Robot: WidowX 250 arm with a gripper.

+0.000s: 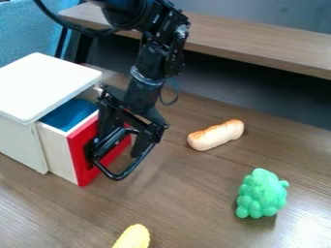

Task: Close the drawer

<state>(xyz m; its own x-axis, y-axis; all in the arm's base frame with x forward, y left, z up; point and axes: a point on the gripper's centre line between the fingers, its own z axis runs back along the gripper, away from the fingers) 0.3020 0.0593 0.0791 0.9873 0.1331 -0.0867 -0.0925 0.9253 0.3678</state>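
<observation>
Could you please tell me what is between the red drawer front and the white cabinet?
In the camera view, the open part of the drawer lies there: pale side wall, blue inside.

room between gripper (117,175) and bread roll (217,135), passage from there to green grapes (262,193), gripper blocking red drawer front (82,155)

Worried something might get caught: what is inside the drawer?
Inside the drawer, a blue surface shows through the open part; whatever lies farther back is covered by the white cabinet.
</observation>
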